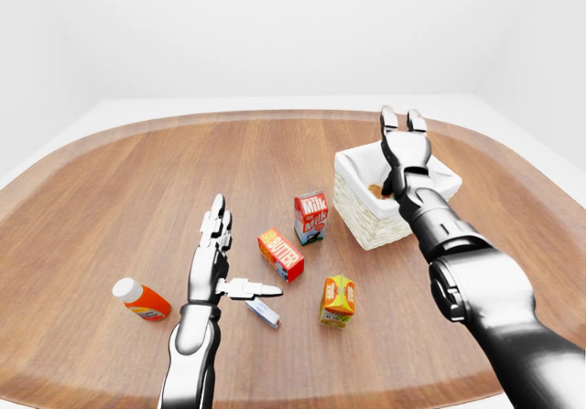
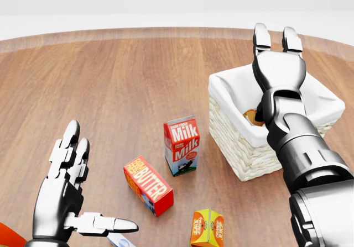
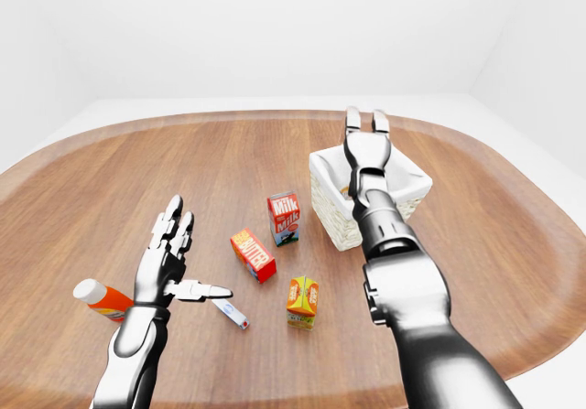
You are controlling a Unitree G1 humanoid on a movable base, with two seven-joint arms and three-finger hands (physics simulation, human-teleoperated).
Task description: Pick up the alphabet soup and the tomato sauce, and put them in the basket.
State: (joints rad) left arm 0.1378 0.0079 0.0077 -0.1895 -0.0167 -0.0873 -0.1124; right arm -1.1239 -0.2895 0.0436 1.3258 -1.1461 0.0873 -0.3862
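A white-lined wicker basket (image 2: 238, 147) stands at the right of the head view. Inside it lies a can (image 2: 253, 117), only its brown-orange top showing; which can it is I cannot tell. My right hand (image 2: 275, 48) hovers over the basket, open, fingers stretched straight up and holding nothing. Low on the left, my left hand (image 2: 91, 189) is open too, fingers spread and thumb pointing right, above the wooden table. No other can shows anywhere on the table.
Between the hands stand a milk carton (image 2: 181, 145), a red butter box (image 2: 147, 185) and an orange juice box (image 2: 207, 228). An orange bottle with a white cap (image 1: 142, 300) and a small tube (image 1: 263, 313) lie near my left hand. The table's far edge runs straight.
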